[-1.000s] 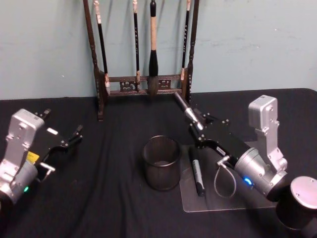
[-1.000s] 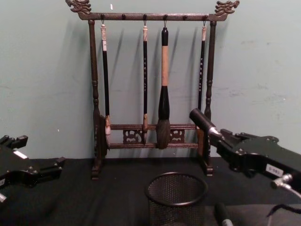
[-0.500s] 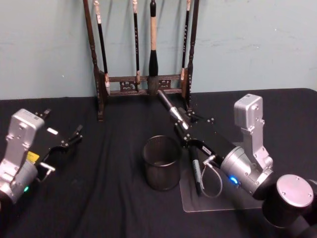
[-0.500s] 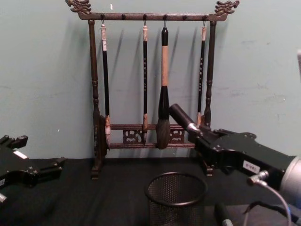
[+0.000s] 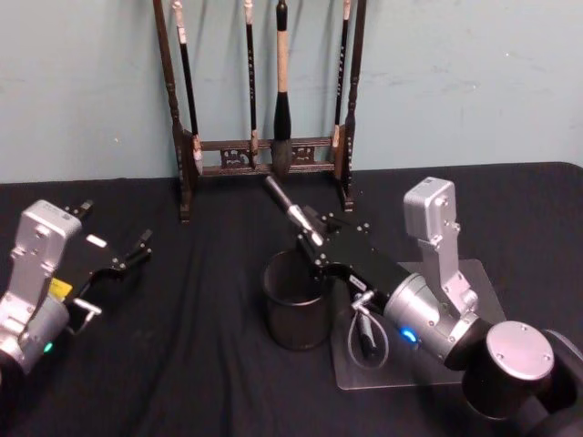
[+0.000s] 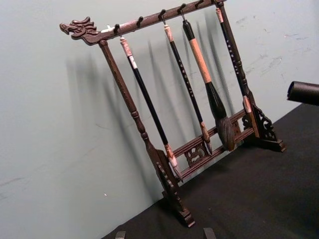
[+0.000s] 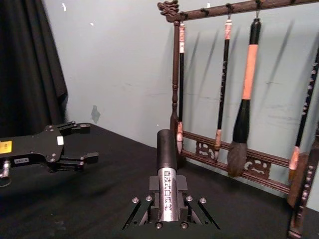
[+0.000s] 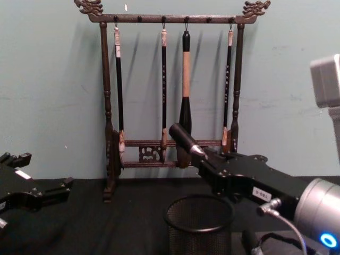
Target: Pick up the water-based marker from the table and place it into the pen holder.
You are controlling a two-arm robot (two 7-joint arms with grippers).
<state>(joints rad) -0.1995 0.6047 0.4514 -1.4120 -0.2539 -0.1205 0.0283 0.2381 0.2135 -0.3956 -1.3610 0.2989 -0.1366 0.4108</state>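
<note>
My right gripper is shut on the water-based marker, a silver barrel with a black cap that points up and toward the rack. It hangs tilted just above the back rim of the pen holder, a black wire-mesh cup in the middle of the table. From the chest view the marker sticks out above the holder, with the gripper to the right of it. The right wrist view shows the barrel clamped between the jaws. My left gripper rests open at the far left.
A second dark marker lies on a clear plate right of the holder, under my right arm. A tall dark wooden rack hung with brushes stands at the back against the wall. Black cloth covers the table.
My right arm has swung left with the marker, from over the clear plate to above the pen holder. The left arm has not moved.
</note>
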